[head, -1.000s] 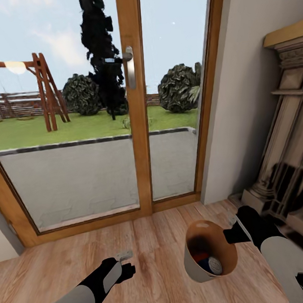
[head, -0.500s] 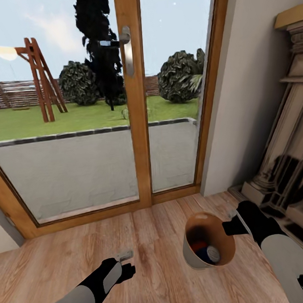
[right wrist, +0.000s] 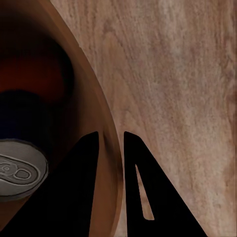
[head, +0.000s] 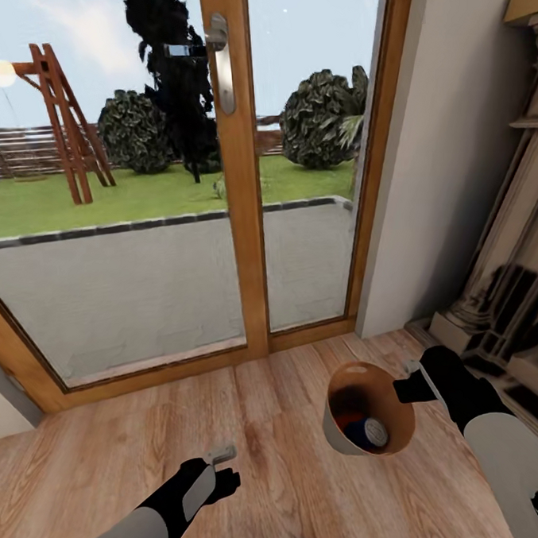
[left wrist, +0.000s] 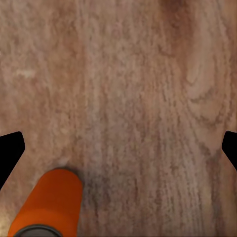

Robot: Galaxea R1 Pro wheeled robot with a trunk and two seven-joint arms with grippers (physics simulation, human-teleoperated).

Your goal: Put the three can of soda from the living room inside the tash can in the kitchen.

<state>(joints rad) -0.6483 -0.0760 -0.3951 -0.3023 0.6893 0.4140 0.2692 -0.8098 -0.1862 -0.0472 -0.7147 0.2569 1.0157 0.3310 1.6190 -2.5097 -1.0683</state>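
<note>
The tash can (head: 336,435), grey outside and tan inside, hangs tilted above the wood floor at the lower right of the head view. My right gripper (head: 405,390) is shut on its rim (right wrist: 101,111), one finger inside and one outside. Inside lie two cans of soda: one showing a silver top (head: 375,432), also seen in the right wrist view (right wrist: 17,170), and an orange-red one (head: 351,417) behind it. My left gripper (head: 225,469) is open over the floor, fingers wide apart (left wrist: 118,153). An orange can of soda (left wrist: 52,202) shows close to its palm, touching neither finger.
A wood-framed glass patio door (head: 242,223) with a metal handle (head: 221,63) stands straight ahead. A white wall (head: 446,170) and a carved stone fireplace surround (head: 509,286) are at the right. Wood floor (head: 283,491) lies below both arms.
The whole view has shifted, so the camera has moved toward the door. The right gripper and the bin sit a little higher in the picture. The left arm holds its pose.
</note>
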